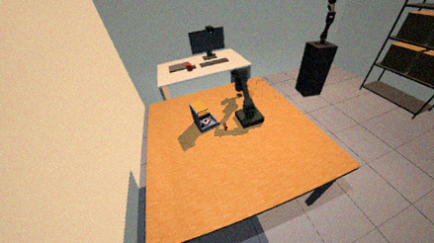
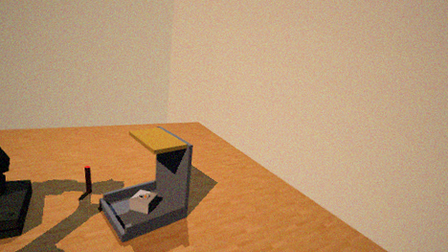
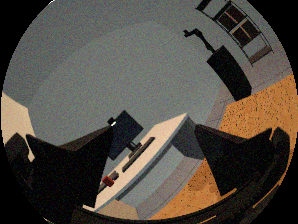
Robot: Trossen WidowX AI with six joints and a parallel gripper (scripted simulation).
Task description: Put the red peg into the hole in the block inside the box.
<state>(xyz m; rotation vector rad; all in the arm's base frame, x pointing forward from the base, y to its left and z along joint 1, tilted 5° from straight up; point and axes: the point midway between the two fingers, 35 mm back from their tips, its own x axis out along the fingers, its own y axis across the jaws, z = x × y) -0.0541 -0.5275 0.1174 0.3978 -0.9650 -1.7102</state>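
The red peg [image 1: 225,126] [image 2: 88,178] stands upright on the table, between the robot's base and the open front of the box. The grey-blue box [image 1: 197,121] [image 2: 172,186] has a low front edge and a tall back wall. A pale block [image 1: 205,122] [image 2: 142,202] with a hole in its top sits on its floor, under the yellow roof [image 1: 199,107] [image 2: 157,139]. My gripper [image 3: 155,130] is open and empty, its fingers wide apart in the wrist view. It is raised away from the peg and the box and faces the room. The exterior view does not show the fingers.
The robot's base [image 1: 249,117] [image 2: 9,211] stands on the wooden table [image 1: 246,183] [image 2: 279,230] close to the peg. Behind the table is a white desk [image 1: 166,78] [image 3: 170,127] with a monitor [image 1: 206,40] [image 3: 125,134]. A shelf rack and a black pedestal are farther off.
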